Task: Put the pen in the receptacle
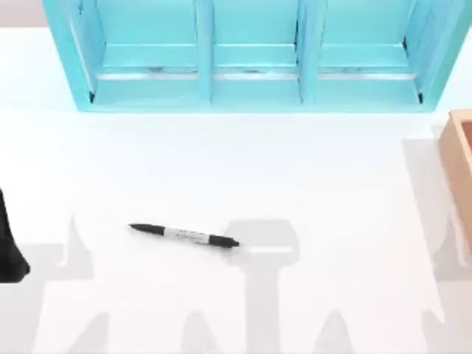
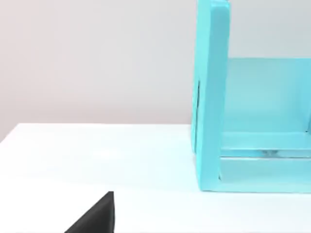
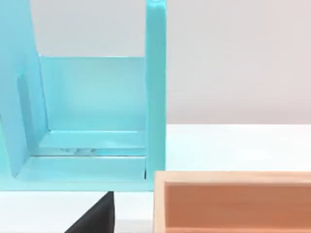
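Observation:
The pen (image 1: 184, 236), slim and black with a pale label band, lies flat on the white table left of centre, its tapered tip pointing left. The receptacle, a tan wooden open box (image 1: 460, 166), stands at the table's right edge; its near wall (image 3: 233, 201) is close in the right wrist view. My left arm (image 1: 10, 247) is a dark shape at the left edge, well left of the pen. A black part of my left gripper (image 2: 97, 218) shows low in the left wrist view. A black part of my right gripper (image 3: 97, 216) shows beside the box.
A light blue shelf unit (image 1: 251, 66) with three compartments spans the back of the table; one of its ends shows in the left wrist view (image 2: 211, 97), the other in the right wrist view (image 3: 155, 97). White table top (image 1: 310, 177) lies between pen and box.

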Available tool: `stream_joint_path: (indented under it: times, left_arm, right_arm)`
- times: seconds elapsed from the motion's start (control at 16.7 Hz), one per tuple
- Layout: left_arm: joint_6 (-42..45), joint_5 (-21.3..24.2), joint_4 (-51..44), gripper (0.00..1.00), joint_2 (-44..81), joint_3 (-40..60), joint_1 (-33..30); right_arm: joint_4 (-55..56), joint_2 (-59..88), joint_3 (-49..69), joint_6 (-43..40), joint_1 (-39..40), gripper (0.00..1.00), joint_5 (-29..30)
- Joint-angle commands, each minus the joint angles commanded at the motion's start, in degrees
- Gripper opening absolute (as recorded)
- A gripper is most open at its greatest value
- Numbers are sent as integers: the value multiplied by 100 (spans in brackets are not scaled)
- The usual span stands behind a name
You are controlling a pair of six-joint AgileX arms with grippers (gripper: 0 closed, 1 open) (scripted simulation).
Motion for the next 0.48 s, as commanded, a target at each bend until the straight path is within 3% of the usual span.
stream_joint_path:
  times: [0.24,0.48]
  left_arm:
    - [0,0,0,100,0,0,0]
    - [0,0,0,100,0,0,0]
  right_arm:
    - [-145,154,92,-75,77,100,-34]
    - [-1019,1184,768,-525,523,100,-216]
